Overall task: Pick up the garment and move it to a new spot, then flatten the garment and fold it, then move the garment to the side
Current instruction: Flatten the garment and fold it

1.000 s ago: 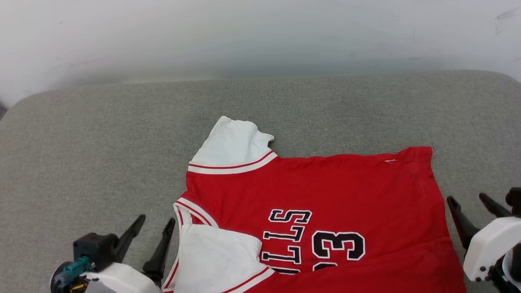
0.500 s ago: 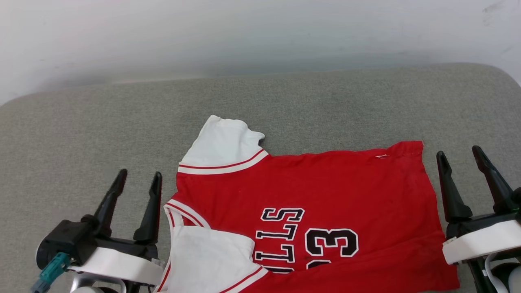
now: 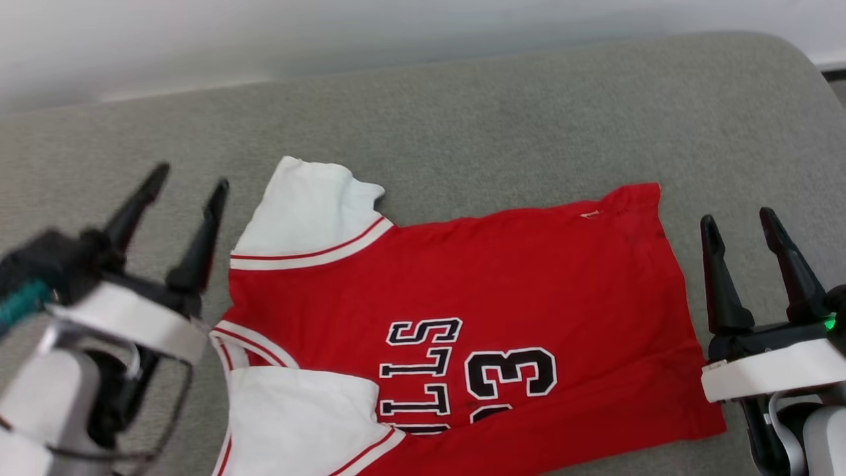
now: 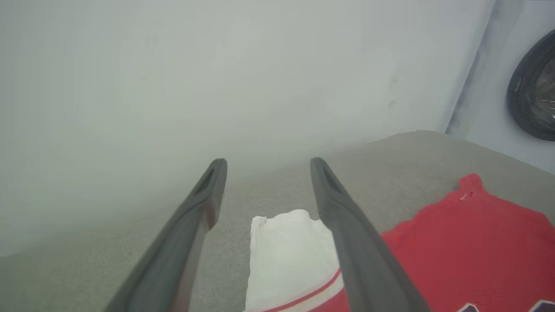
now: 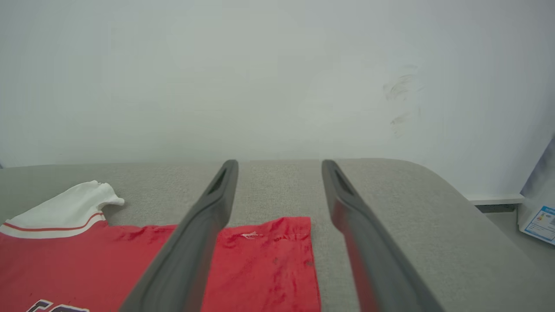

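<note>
Two ends covered | my left gripper [image 3: 192, 177] and right gripper [image 3: 737, 218], fingers spread and empty, flank the garment [image 3: 502, 277] on the grey cushion [image 3: 529, 112] | positioned, I judge, for folding.

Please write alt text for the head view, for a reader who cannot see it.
A red jersey T-shirt with white sleeves and black lettering lies spread on a grey padded surface. The left gripper and the right gripper, both open and empty, are at its two sides.
</note>
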